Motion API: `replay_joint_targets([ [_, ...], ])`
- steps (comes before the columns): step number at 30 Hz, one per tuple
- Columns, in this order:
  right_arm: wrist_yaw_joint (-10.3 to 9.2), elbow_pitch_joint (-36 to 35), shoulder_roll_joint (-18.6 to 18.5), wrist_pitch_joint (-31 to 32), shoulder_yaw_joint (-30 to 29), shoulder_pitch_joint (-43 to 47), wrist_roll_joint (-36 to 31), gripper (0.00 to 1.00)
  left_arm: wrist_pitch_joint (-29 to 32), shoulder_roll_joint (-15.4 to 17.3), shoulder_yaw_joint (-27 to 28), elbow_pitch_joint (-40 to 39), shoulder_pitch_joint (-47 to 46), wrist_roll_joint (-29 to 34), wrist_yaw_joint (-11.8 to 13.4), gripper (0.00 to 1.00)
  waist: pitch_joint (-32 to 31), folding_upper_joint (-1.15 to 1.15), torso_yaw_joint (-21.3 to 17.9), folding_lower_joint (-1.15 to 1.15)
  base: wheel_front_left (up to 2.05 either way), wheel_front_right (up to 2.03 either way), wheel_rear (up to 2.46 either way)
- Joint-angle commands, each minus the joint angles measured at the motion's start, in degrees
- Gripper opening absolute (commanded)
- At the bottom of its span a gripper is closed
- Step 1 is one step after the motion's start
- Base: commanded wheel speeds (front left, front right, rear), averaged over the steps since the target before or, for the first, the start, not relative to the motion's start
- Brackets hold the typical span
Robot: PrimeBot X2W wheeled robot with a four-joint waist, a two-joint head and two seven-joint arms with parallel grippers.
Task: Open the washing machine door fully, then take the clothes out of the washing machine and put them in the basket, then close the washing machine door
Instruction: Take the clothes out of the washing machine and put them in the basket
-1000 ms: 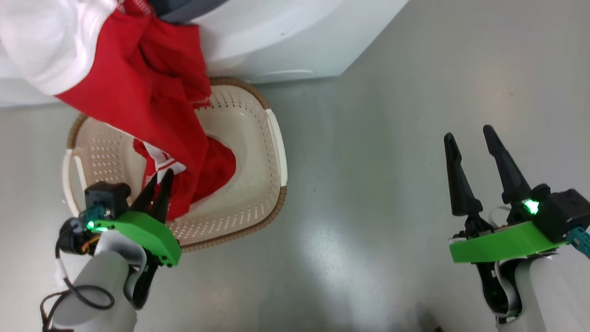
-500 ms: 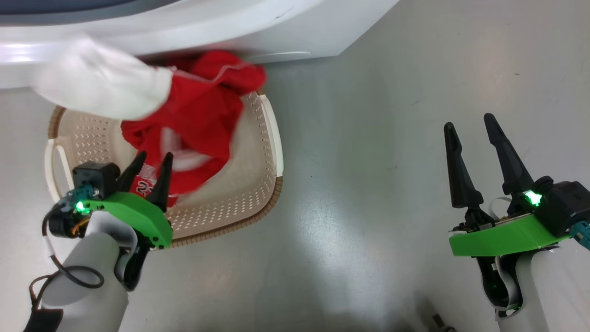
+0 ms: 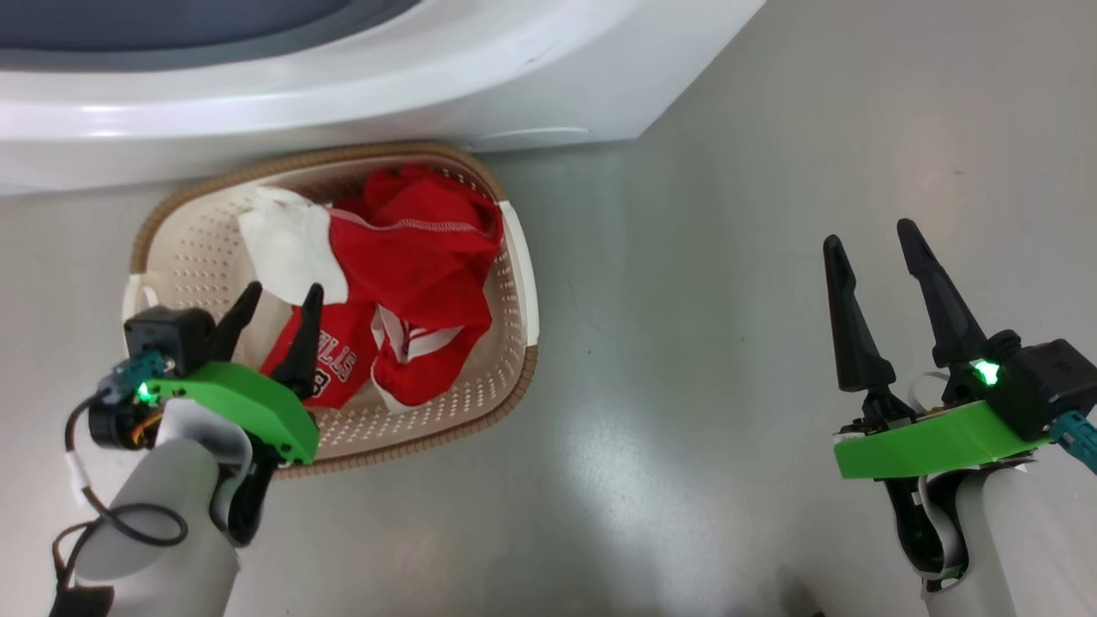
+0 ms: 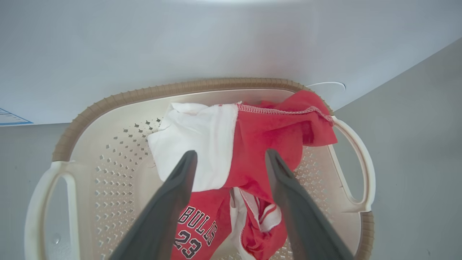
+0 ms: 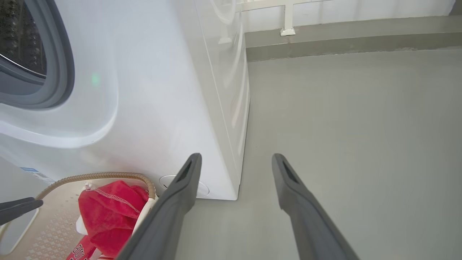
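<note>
- The clothes [image 3: 411, 257]: red garments with white panels, heaped in the basket. One shows "BULLS 23" lettering, and a red fold lies against the far rim.
- The basket [image 3: 193, 257]: on the floor, just in front of the washing machine [image 3: 514, 77].
- Left gripper [image 3: 285, 289]: above the heap, fingers spread wide with nothing between them.
- Right gripper [image 3: 869, 236]: well apart over bare floor [image 3: 728, 257], fingers equally wide and empty.
- Drum opening [image 5: 21, 47]: partly seen in the right wrist view. Whether any garment remains inside cannot be told.
- Step in hand, as judged: the end of the transfer into the basket.
- Next move: lift the left arm clear of the rim and check the drum. If it is empty, swing the door shut.
</note>
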Motion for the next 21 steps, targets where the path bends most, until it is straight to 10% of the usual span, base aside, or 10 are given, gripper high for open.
replay_joint_targets([
  [1,0.43,-0.80,-0.16,-0.36,0.90,1.11,-0.94,1.00,-0.29,1.68,2.37,-1.10,2.52,0.40,-0.30,1.00,-2.01,0.00,0.46,0.00,0.00,0.00,0.00],
  [21,0.43,3.17,-0.16,-0.36,-0.02,6.81,-1.52,1.00,-0.29,-0.29,15.87,-16.64,16.78,10.26,-0.30,1.00,-20.24,0.00,2.48,0.00,0.00,0.00,0.00],
])
